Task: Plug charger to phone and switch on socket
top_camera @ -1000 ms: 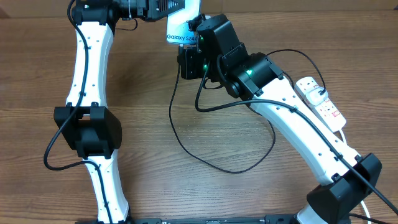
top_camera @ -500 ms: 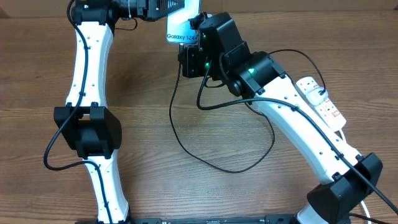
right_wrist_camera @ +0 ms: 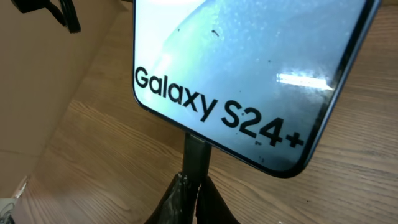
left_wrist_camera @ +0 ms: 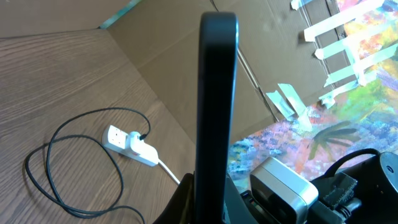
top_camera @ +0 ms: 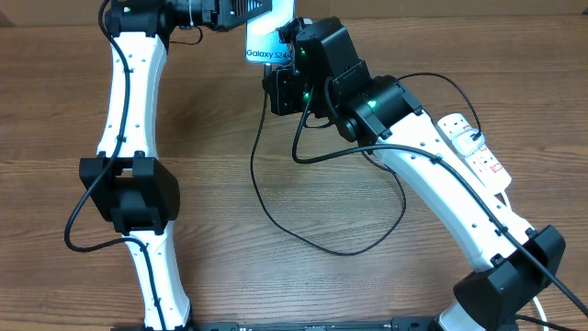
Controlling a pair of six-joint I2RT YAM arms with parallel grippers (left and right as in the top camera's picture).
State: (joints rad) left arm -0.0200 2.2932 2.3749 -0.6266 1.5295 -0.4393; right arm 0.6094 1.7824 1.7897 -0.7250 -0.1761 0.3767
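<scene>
Two pincers meet over the far edge of the table [top_camera: 230,276], a little left of its middle, and the whole move turns on the small joint between them. The left pincer [top_camera: 241,17] is closed on the phone [right_wrist_camera: 249,62] and holds it lifted off the table, with the short "Galaxy S24+" end facing the right arm.

The right pincer [right_wrist_camera: 196,194] sits directly below that end. Its fingertips are pressed nearly together on the dark plug [right_wrist_camera: 198,155] of the charger [top_camera: 276,216]. The plug's long axis points straight up into the phone's lower edge, close to the middle of that edge. The phone's long axis runs on away from the pincer, roughly in line with the plug, though the edge looks slightly slanted across it. Plug and phone touch, but I cannot tell whether the metal tip is fully seated or only resting at the port mouth.

The push therefore belongs to the right arm, along the plug's own axis, while the left arm braces the phone.

The charger's black cable trails back in a loose loop across the middle of the table. The socket [top_camera: 473,152] lies by the right edge, well apart from both pincers (the right arm is the nearer one for its switch, whose position is too small to read).
</scene>
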